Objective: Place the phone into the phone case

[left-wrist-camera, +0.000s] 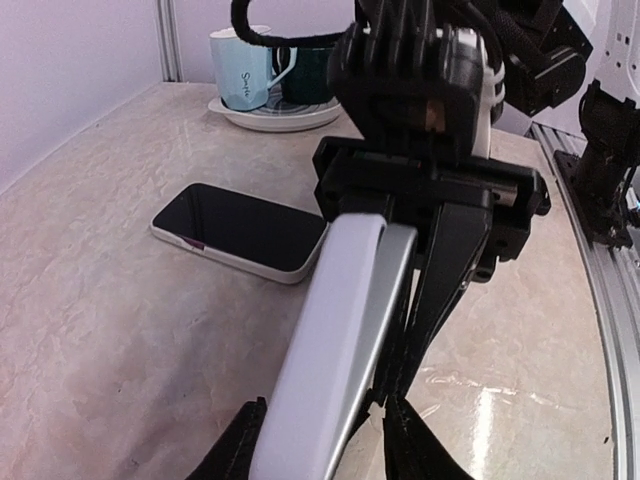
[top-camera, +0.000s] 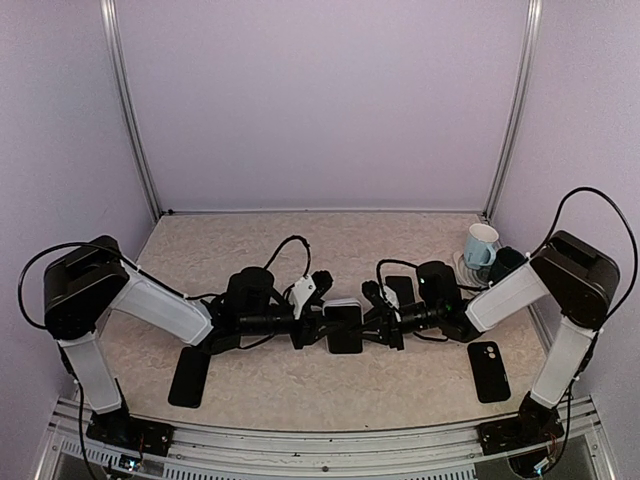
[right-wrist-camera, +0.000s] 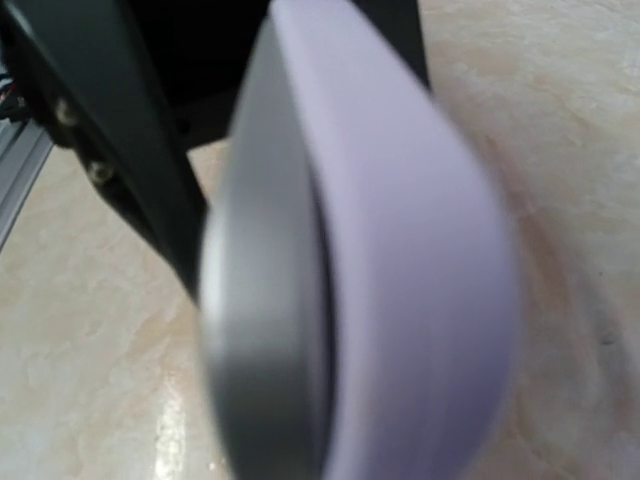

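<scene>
A phone (top-camera: 343,335) with a silver edge and a pale lavender back hangs above the table's middle, held on edge between both arms. Whether the lavender part (right-wrist-camera: 400,250) is a case or the phone's own back, I cannot tell. My right gripper (top-camera: 375,325) is shut on its far end, one finger (left-wrist-camera: 450,270) lying along the phone (left-wrist-camera: 340,320). My left gripper (left-wrist-camera: 322,410) straddles the near end, with a thin gap showing at its right finger. A black phone case (top-camera: 488,370) with a camera cut-out lies flat at the right front.
A second phone (left-wrist-camera: 240,230), black screen up with a white rim, lies on the table behind the grippers. A light blue mug (top-camera: 480,243) and a dark green cup (top-camera: 507,260) stand on a saucer at back right. A flat black slab (top-camera: 188,378) lies at front left.
</scene>
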